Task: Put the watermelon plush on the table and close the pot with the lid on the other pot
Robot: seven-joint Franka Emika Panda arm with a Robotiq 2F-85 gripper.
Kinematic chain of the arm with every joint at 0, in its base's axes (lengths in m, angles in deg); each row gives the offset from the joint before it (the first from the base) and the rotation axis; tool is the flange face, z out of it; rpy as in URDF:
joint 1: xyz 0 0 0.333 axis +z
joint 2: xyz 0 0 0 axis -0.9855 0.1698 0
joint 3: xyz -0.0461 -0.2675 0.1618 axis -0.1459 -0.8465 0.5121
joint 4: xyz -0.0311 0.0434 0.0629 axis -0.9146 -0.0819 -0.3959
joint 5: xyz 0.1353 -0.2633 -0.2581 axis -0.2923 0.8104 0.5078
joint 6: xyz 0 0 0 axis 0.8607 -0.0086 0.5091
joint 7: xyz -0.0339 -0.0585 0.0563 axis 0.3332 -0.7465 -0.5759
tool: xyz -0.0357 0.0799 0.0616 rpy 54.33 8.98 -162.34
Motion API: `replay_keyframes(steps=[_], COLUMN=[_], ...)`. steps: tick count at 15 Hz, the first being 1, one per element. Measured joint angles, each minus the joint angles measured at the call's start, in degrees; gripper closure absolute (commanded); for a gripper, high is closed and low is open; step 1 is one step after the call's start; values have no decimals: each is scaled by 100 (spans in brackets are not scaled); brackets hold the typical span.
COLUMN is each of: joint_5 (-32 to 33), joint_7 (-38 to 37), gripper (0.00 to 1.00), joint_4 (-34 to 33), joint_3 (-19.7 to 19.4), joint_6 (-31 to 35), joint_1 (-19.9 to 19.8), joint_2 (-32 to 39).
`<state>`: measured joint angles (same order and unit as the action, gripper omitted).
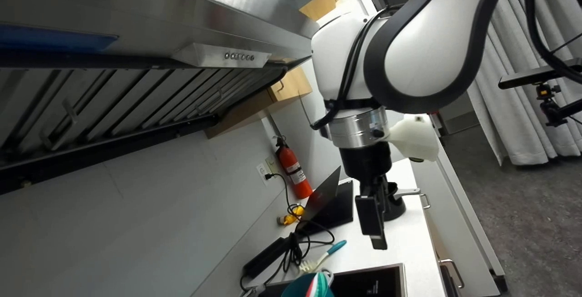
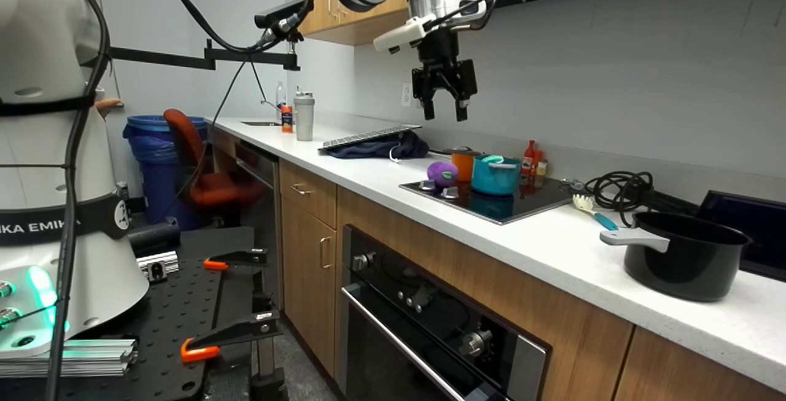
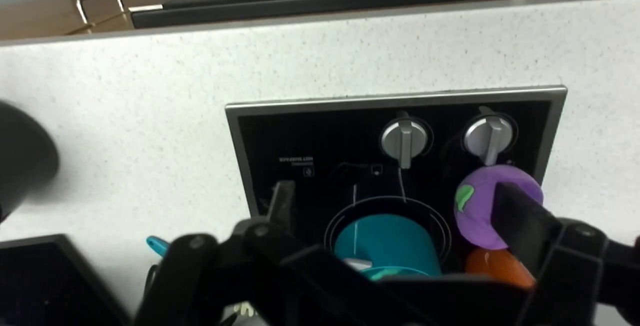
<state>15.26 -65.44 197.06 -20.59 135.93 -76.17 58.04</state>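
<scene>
The watermelon plush (image 1: 317,284) sits inside the teal pot (image 1: 292,289); only its top shows. In an exterior view its green edge (image 2: 492,159) rises above the rim of the teal pot (image 2: 495,179), which stands on the cooktop. In the wrist view the teal pot (image 3: 387,241) is partly behind the gripper body. An orange pot (image 2: 464,166) with a dark lid (image 2: 465,150) stands behind it. The white table (image 2: 393,189) is the long counter around the cooktop. My gripper (image 2: 445,115) is open and empty, well above the pots; its fingers are wide apart in the wrist view (image 3: 395,186).
A purple toy (image 2: 442,174) lies by the cooktop (image 3: 320,136) knobs. A black pot (image 2: 681,260) with a grey handle stands on the counter. Bottles (image 2: 529,158), cables (image 2: 620,189), a blue-handled utensil (image 2: 605,221) and a dark laptop (image 1: 325,199) are around. The range hood (image 1: 218,56) hangs overhead.
</scene>
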Motion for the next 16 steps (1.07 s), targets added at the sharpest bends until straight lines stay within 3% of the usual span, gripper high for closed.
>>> replay_keyframes(steps=[16], joint_5=[370], joint_7=[-76], gripper=[0], joint_4=[-2831], joint_3=[-124], joint_6=[-34], joint_1=[598], joint_2=[2592])
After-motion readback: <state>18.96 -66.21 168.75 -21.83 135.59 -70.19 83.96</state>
